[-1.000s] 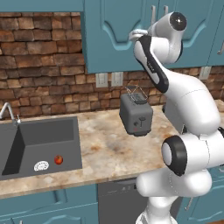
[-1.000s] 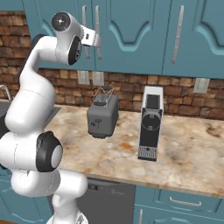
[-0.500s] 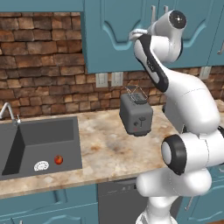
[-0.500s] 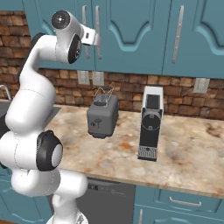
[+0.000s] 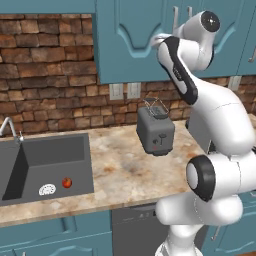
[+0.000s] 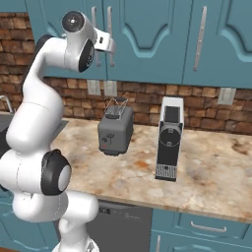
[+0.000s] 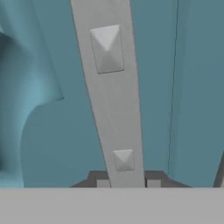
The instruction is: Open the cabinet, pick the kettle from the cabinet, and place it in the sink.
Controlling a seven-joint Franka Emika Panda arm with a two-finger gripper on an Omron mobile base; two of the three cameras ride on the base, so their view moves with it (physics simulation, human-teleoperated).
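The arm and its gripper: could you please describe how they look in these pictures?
The arm is glossy white, built of rounded, bulbous segments with black bands and dark round caps at the joints. The gripper has two small dark grey fingertips with lighter grey pads. No cables are visible.

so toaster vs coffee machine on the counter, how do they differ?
The toaster is squat, boxy and dark grey; the coffee machine is tall, narrow and white with a dark front. The toaster has a wire rack on top; the coffee machine has a round dark face and a drip grille at its base. Both stand upright on the counter below the cabinet.
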